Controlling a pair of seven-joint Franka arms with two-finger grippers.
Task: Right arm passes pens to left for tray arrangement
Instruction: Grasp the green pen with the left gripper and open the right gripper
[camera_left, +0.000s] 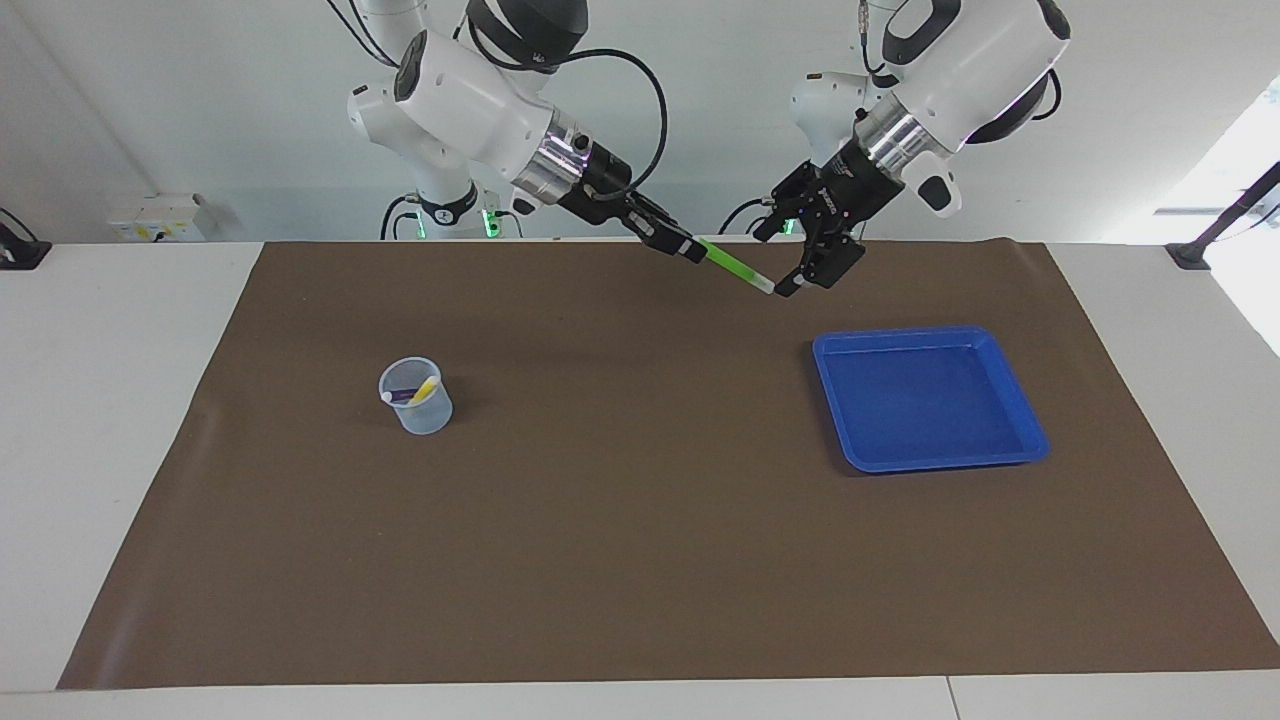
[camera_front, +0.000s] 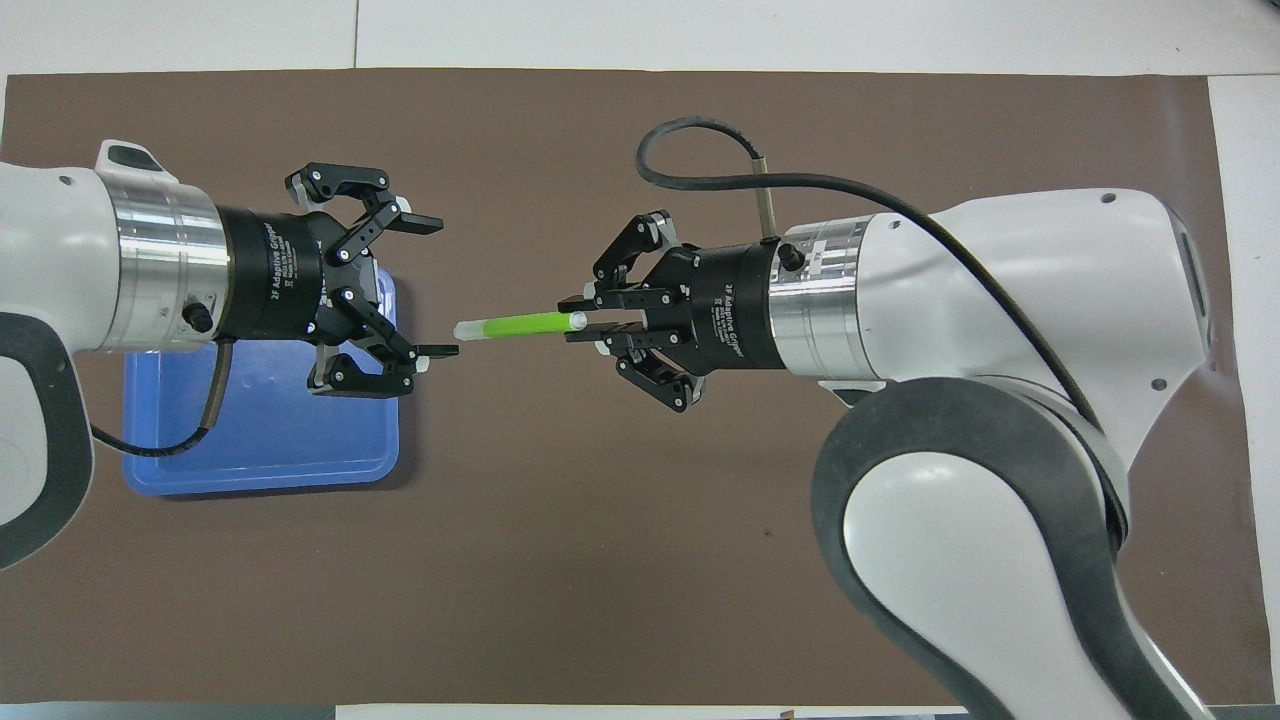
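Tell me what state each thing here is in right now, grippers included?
Green pen: held up in the air by one end, white tip aimed at the left gripper.
Right gripper: shut on the green pen.
Left gripper: open, at the pen's tip.
Blue tray: flat on the mat, empty.
Clear cup: upright.
Yellow pen: in the cup, leaning.
Purple pen: in the cup.

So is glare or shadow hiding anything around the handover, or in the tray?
Facing view: even light, the green pen stands out sharply against the brown mat, only a faint shadow beside the cup, and bright window light at one edge, off the work area. Overhead view: no glare on the tray, but the left gripper and its wrist cover part of it.
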